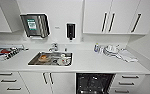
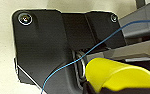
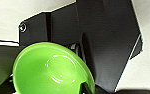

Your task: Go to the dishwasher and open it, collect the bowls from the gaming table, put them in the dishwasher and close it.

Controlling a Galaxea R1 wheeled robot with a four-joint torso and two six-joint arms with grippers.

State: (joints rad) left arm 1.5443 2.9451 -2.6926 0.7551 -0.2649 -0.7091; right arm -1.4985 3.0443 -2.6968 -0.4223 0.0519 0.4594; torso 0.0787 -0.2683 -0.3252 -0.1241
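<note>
Dishwasher point(image 1: 94, 83): set under the white table point(image 1: 91, 63), right of the sink; its front is open and the dark racked inside shows.
Sink point(image 1: 51, 59): a steel basin sunk into the table, holding some crockery, among it an orange-brown piece and white pieces; a tap stands behind it.
Table, left end: a rack of cutlery and dishes point(image 1: 6, 52).
Table, right end: a small bottle, stacked white crockery point(image 1: 110, 50) and a folded cloth point(image 1: 127, 55), all near the back wall.
Wall: a steel paper dispenser point(image 1: 35, 25) above the sink's left side, and a dark soap dispenser point(image 1: 70, 31) to its right; white cupboards with dark bar handles hang above.
Drawers: white fronts with bar handles on both sides of the dishwasher.
Green bowl point(image 3: 53, 68): bright green and glossy, seen close in the right wrist view, its hollow facing the camera, in front of the robot's dark plate.
Right pincer: a dark tip overlaps the green bowl's rim, pinching it.
Yellow bowl point(image 2: 116, 75): seen close in the left wrist view from its outer side, with a thin blue cable crossing in front.
Left pincer: a dark part lies against the yellow bowl's lower edge; I cannot tell whether it is spread or pressed together.
</note>
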